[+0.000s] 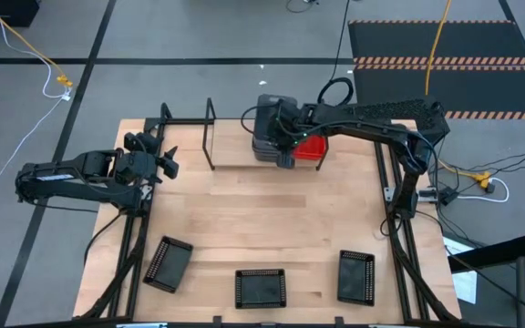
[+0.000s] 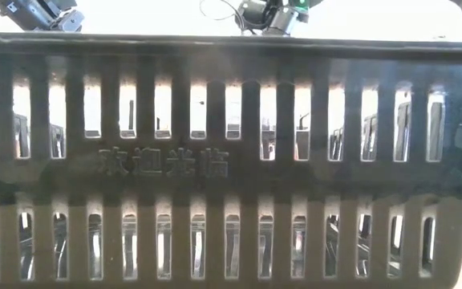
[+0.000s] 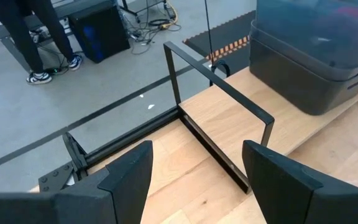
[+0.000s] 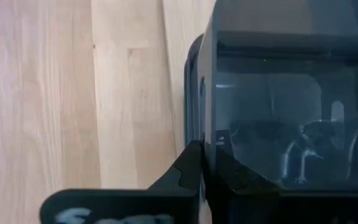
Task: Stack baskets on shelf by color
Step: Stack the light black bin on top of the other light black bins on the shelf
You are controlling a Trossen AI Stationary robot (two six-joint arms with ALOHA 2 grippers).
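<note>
Right gripper (image 1: 283,150) sits over the grey basket stack (image 1: 268,137) on the shelf (image 1: 235,157), one finger (image 4: 188,171) hooked on the top basket's wall; grip state cannot tell. Red basket (image 1: 311,148) just beside the stack. Left gripper (image 1: 165,161) released, fingers (image 3: 129,171) spread, near the shelf's black frame (image 1: 211,134). Three black baskets (image 1: 261,287) lie along the table's front edge.

Yellow cable (image 1: 27,50) snakes over the grey floor, black mat with orange-striped edging (image 1: 445,55) lies beyond the light wooden bench (image 1: 253,219), and a person's sneakers (image 3: 39,77) stand nearby.
</note>
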